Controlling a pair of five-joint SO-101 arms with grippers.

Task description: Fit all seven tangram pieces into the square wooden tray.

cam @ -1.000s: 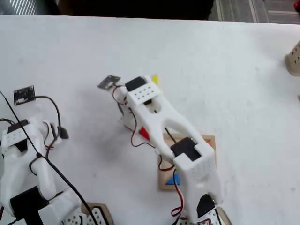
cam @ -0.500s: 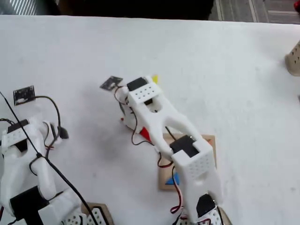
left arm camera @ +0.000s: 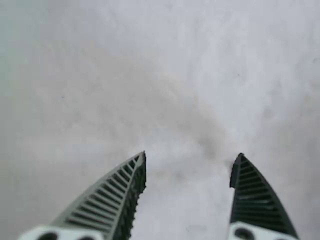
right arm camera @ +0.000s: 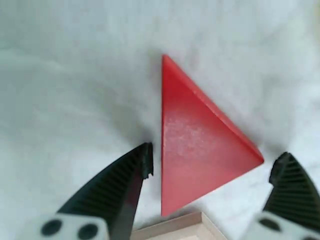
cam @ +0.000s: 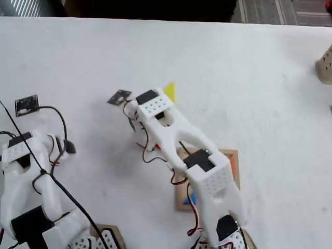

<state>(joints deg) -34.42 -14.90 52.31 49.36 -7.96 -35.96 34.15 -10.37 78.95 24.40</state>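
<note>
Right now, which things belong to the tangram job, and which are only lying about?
Job: red triangle, flanked by the open right pincer; yellow triangle; wooden tray; blue piece inside it.
Lying about: perforated tan object at the table's edge.

high over table point(cam: 259, 78) — wrists close, downward

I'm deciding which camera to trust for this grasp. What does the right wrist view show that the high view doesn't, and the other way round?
Right wrist view: the red triangle lying flat on the table, with the right gripper open and a finger on either side of it.
High view: the yellow piece beyond that arm's wrist, and the orange piece and blue piece inside the tray.
Both: the white table and the wooden tray, of which the wrist view catches just a corner.
</note>
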